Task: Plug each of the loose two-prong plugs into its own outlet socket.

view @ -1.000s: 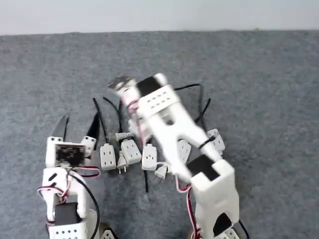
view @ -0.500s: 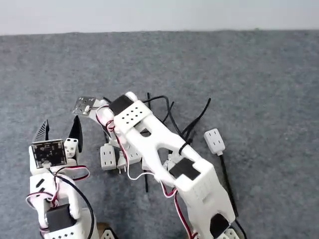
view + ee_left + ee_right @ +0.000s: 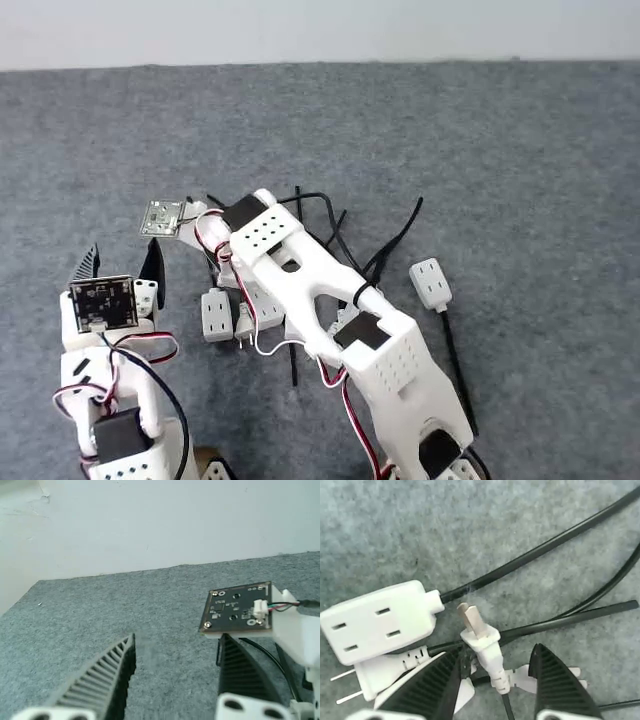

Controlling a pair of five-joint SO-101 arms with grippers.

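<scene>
Right gripper (image 3: 497, 655), part open and empty, straddles the white two-prong plug (image 3: 481, 642), at 3 o'clock from the open left gripper (image 3: 122, 262). Best closed squarely on the plug body, prongs clear.

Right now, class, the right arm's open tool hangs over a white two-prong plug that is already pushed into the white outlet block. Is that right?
No. The right tool is open over the white two-prong plug, but the plug is not pushed in: its prongs are bare, beside the white outlet block. The right wrist view shows this.
</scene>
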